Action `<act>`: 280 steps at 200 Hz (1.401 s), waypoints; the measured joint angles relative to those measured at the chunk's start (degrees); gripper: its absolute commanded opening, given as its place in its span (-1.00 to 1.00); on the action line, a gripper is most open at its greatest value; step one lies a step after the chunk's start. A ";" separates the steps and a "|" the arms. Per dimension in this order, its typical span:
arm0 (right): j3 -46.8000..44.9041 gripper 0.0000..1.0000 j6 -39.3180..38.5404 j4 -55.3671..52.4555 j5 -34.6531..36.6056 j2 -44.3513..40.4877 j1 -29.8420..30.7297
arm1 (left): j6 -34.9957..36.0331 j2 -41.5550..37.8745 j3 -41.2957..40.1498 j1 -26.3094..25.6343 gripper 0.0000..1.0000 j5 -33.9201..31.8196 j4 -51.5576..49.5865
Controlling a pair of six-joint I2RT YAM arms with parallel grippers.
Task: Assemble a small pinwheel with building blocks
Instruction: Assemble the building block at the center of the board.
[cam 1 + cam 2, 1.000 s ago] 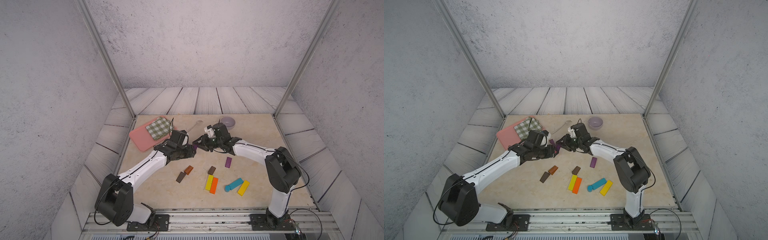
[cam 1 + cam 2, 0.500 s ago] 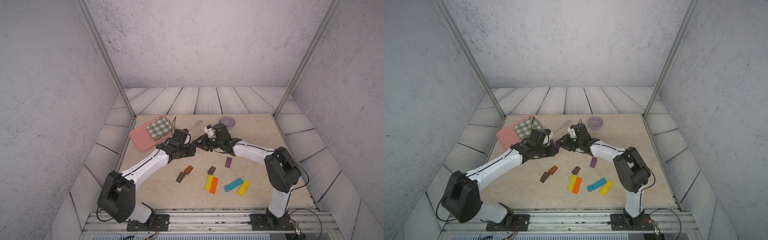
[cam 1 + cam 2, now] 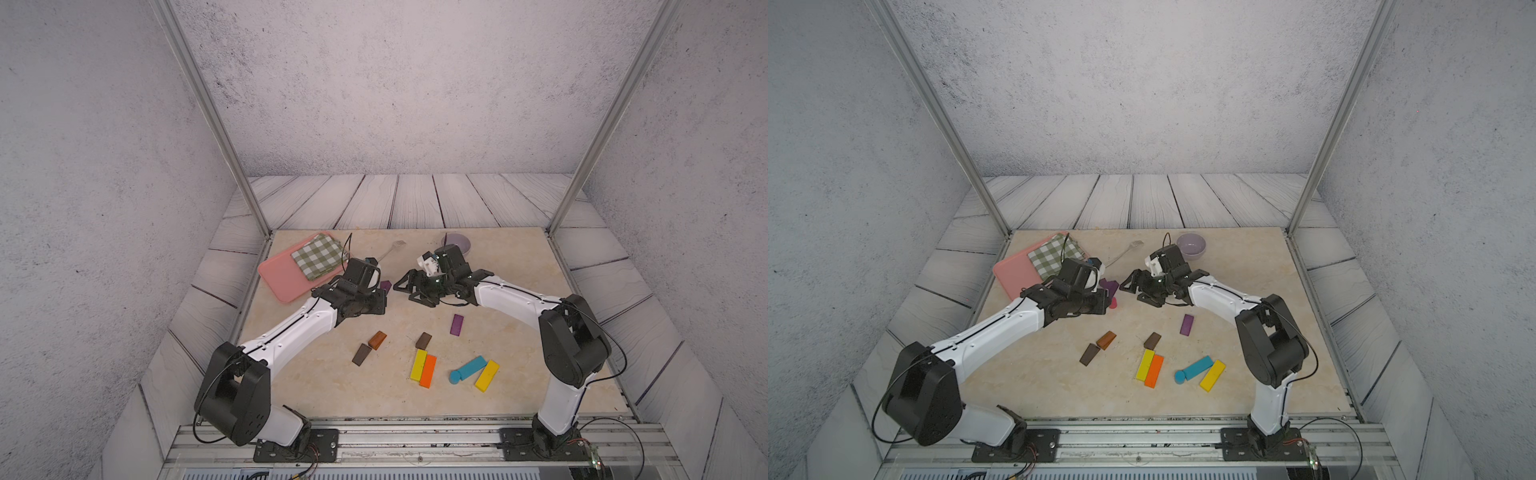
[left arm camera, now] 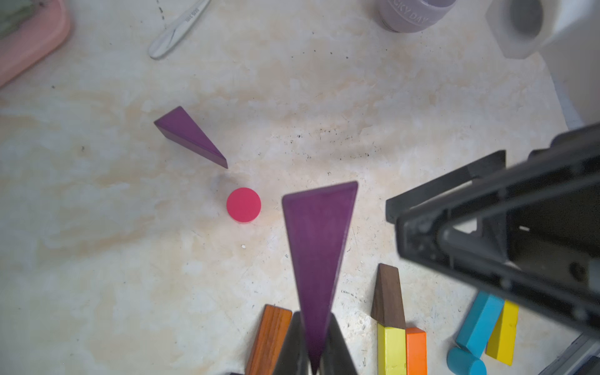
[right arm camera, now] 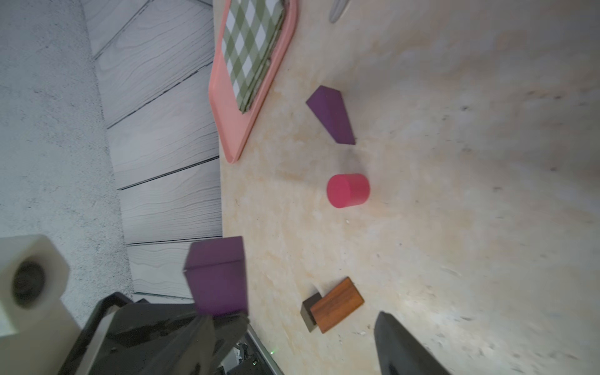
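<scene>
Purple wedge [image 4: 319, 253] is now pinched in my left end effector [image 4: 314, 354], just clamped; my right end effector [image 3: 402, 291] has spread wide, empty. Handover done; placing by the pink cylinder [image 4: 243, 204] is likely next.

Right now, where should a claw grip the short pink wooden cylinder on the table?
Grip the short pink wooden cylinder across its curved side, coming straight down from above. It stands upright on a flat end, and the purple wooden wedge lying nearby sits apart, so both sides look free.
</scene>
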 measured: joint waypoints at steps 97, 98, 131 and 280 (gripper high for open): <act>-9.60 0.98 -66.29 -4.96 -6.88 -17.88 -3.04 | 33.14 6.16 4.61 0.37 -1.00 10.75 -0.50; -9.60 0.98 -66.55 -4.92 -6.99 -17.84 -3.04 | 33.38 6.19 4.63 0.39 -1.00 10.82 -0.52; -9.77 0.99 -74.99 -2.23 -11.54 -16.11 -3.80 | 43.54 6.29 4.72 2.16 -1.00 15.06 -2.67; -15.39 0.18 -78.44 16.15 -23.30 -9.42 -3.61 | 58.93 2.56 2.51 2.47 -1.00 28.52 -5.62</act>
